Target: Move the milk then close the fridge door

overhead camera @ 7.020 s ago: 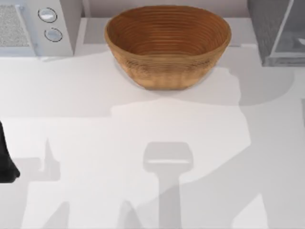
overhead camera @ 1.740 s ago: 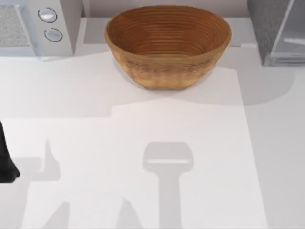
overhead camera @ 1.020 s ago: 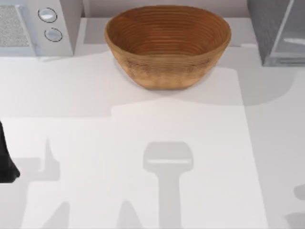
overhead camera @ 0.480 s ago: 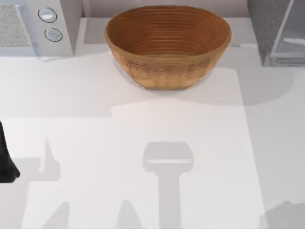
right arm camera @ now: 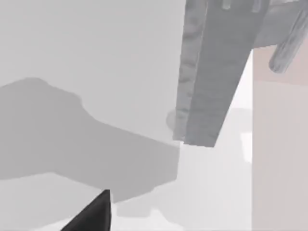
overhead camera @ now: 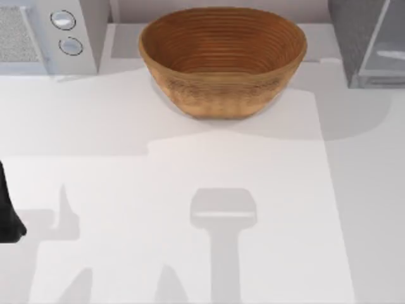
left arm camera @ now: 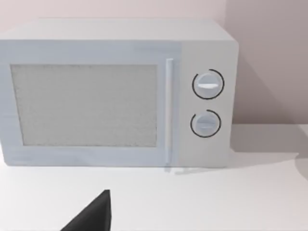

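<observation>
The milk is out of view. The fridge stands at the table's back right corner as a dark grey speckled cabinet (overhead camera: 349, 35) with the pale grey, glossy fridge door (overhead camera: 387, 50) beside it. How far the door stands from the cabinet I cannot tell. In the right wrist view a speckled grey slab of the cabinet (right arm camera: 214, 72) hangs close ahead, with one dark fingertip (right arm camera: 94, 215) of my right gripper at the frame's edge. My left arm (overhead camera: 7, 218) is parked at the table's left edge. Its dark fingertip (left arm camera: 94, 215) points toward the microwave.
A large woven basket (overhead camera: 223, 60) sits at the back centre. The light grey microwave (overhead camera: 47, 35) with two round dials (left arm camera: 208, 84) stands at the back left. Arm shadows fall on the white table (overhead camera: 190, 177) in the middle and front.
A shadow that crept into the table's front right corner over the last second is gone. The basket, microwave, fridge and left arm have stayed put.
</observation>
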